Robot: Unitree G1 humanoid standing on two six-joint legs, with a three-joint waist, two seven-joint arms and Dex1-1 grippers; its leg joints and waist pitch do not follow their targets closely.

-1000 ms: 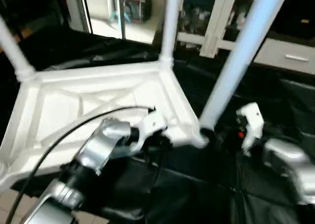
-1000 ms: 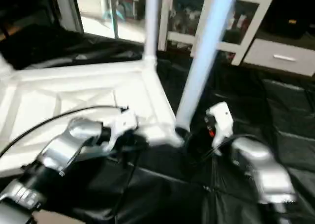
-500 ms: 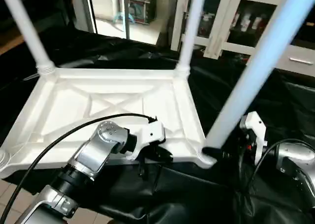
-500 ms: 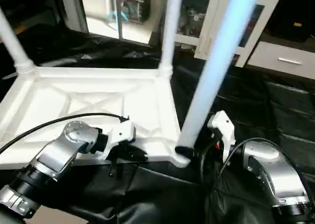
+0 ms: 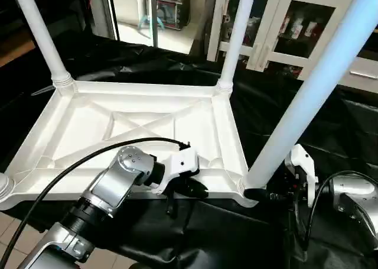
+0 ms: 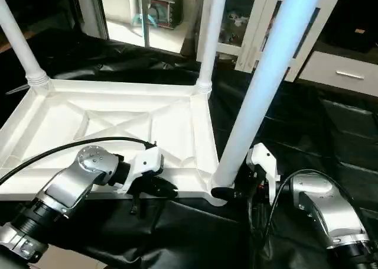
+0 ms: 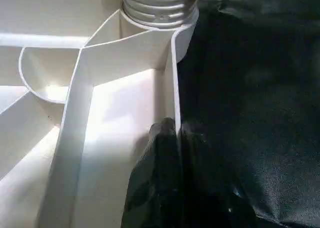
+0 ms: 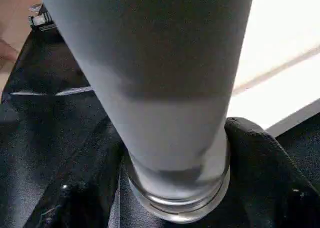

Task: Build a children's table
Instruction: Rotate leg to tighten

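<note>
Closing since before, right gripper (image 6: 231, 192) hugs the near leg (image 6: 269, 80); left gripper (image 5: 192, 189) pinches the table (image 5: 118, 127) rim on black cloth (image 6: 331, 133), cabinet (image 5: 283, 26) behind.

We are pinching the table top's (image 7: 125, 112) thin outer rim between our left gripper's (image 7: 172, 138) closed black fingers (image 7: 155, 178); ahead stands a ribbed leg base (image 7: 157, 7), with black cloth (image 7: 250, 87) alongside.
</note>
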